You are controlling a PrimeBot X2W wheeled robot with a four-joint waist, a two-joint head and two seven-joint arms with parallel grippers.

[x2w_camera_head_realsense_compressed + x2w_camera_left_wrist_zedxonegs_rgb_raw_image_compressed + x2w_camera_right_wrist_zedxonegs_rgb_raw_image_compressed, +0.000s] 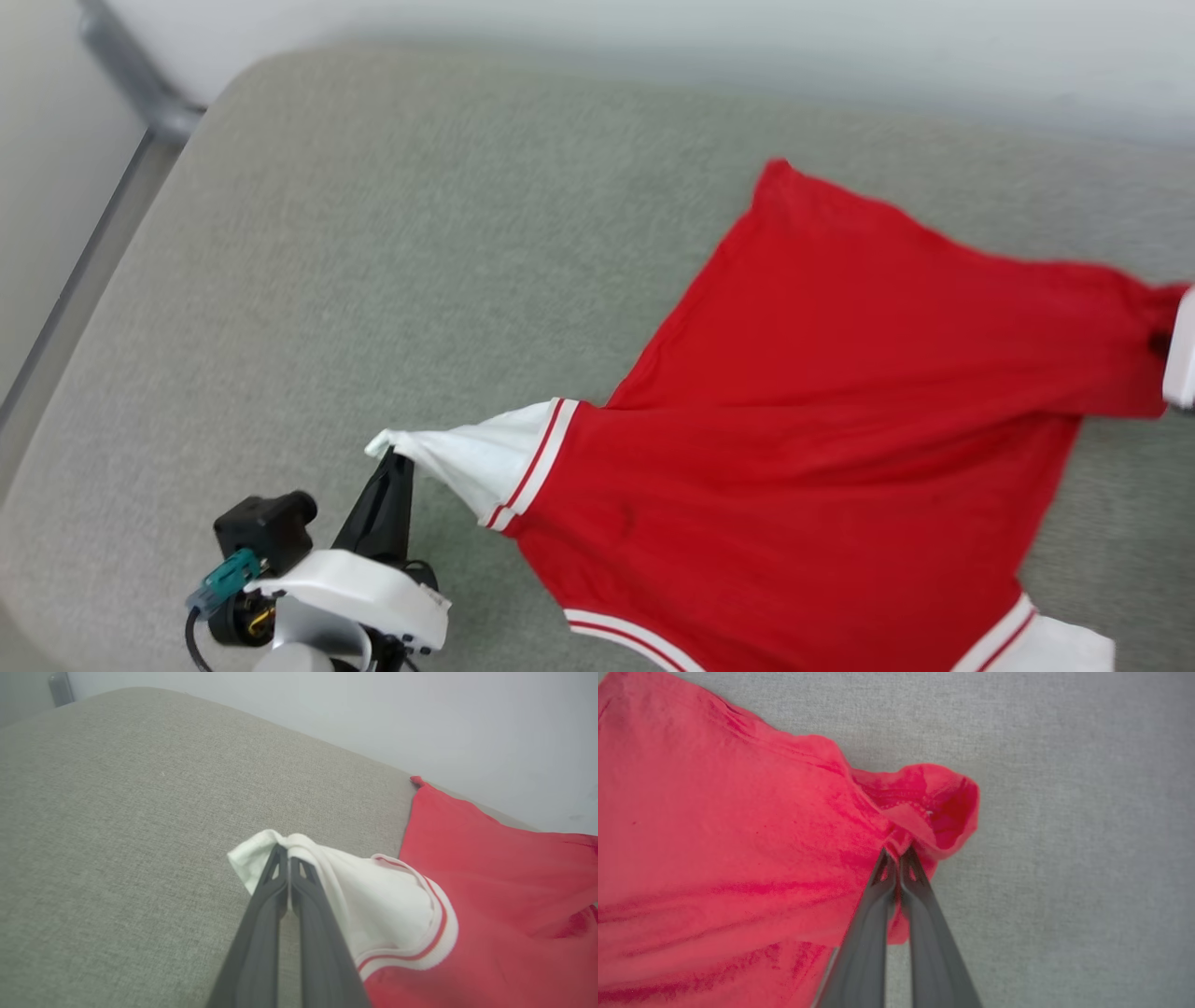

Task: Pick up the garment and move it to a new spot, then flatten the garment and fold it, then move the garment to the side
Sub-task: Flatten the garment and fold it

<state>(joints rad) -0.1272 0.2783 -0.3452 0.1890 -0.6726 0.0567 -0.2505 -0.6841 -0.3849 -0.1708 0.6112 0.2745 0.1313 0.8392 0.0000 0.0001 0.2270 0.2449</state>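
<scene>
The garment (822, 411) lies plain side up on the right of the cushion (373, 233), stretched between my grippers. The left gripper (288, 848) is clamped on the white sleeve (345, 891) tip, and the right gripper (899, 851) pinches the red edge at the far right. I judge flattening is underway. The head view is blurred, so parts may be lifted. Folding and moving aside remain.
</scene>
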